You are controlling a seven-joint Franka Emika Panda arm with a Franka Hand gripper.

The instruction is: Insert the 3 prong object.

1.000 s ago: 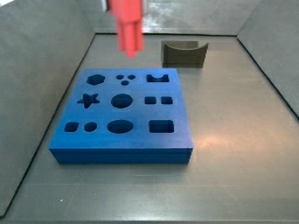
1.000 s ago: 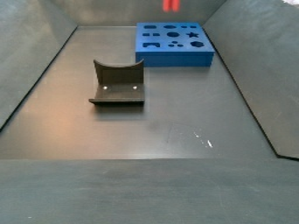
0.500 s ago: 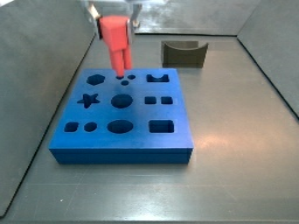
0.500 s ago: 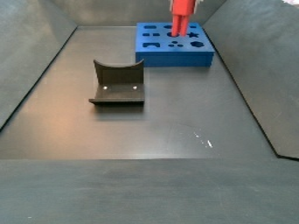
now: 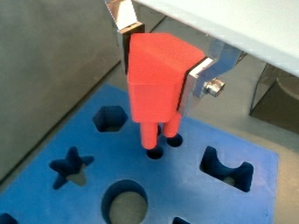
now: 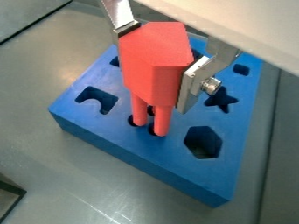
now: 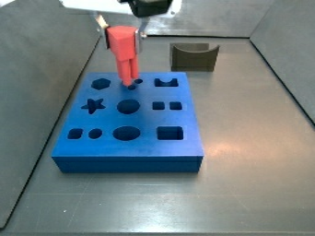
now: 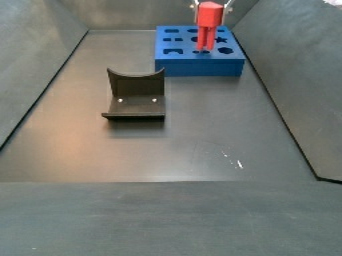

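The 3 prong object (image 5: 158, 79) is a red-orange peg with a blocky head and round prongs. My gripper (image 5: 163, 66) is shut on its head and holds it upright over the blue block (image 5: 251, 206). The prong tips hover just above small round holes (image 6: 152, 129) in the block's top. In one side view the peg (image 7: 122, 53) (image 8: 207, 24) is over the far part of the blue block (image 7: 129, 152) (image 8: 198, 66), in the other over the near part, with my gripper (image 7: 123, 33) above it. Silver fingers (image 6: 195, 79) clamp both sides of the head.
The blue block has other cut-outs: a star (image 7: 94, 105), a hexagon (image 5: 108, 118), round holes (image 7: 128, 106) and squares (image 7: 172, 134). A dark grey curved block (image 7: 194, 56) (image 8: 134, 95) lies on the grey floor apart from the blue block. Grey walls enclose the bin.
The peg came down from high above the block to just above its top face over the last second. Its prongs now hover just above the small holes.
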